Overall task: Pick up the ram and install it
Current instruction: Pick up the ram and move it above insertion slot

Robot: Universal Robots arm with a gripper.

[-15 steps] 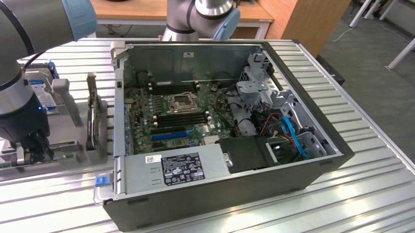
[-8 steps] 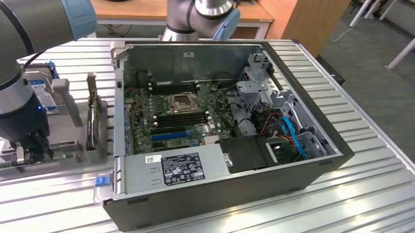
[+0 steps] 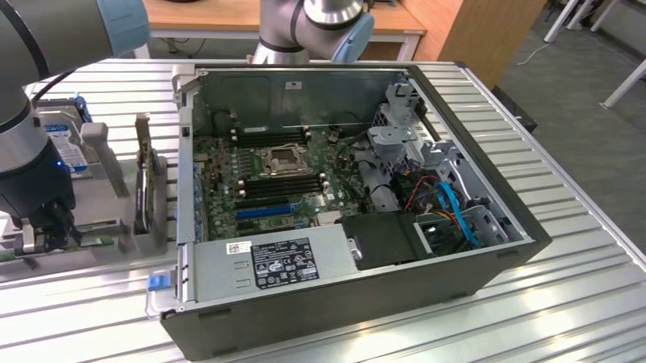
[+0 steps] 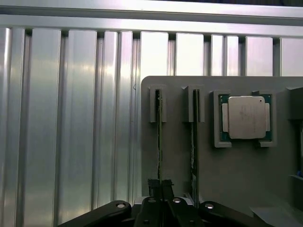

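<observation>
arm point(image 3: 26, 144) upright at the open pc case's point(image 3: 333, 302) 9 o'clock in the exterior view, gripper point(image 4: 160, 183) pointing down at a grey holder point(image 4: 227, 175) | wrist view: jaws pinched almost closed on the ram point(image 4: 159, 123), which stands on edge in its slot; second stick point(image 4: 194, 127) in the next slot, processor point(image 4: 246, 117) in a recess past it | ribbed metal table point(image 3: 576, 302), wooden desk point(image 3: 232, 15) at 12 o'clock

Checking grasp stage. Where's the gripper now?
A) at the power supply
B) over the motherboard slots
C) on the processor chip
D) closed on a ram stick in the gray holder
D: the gripper pinches the ram standing in the gray holder.
</observation>
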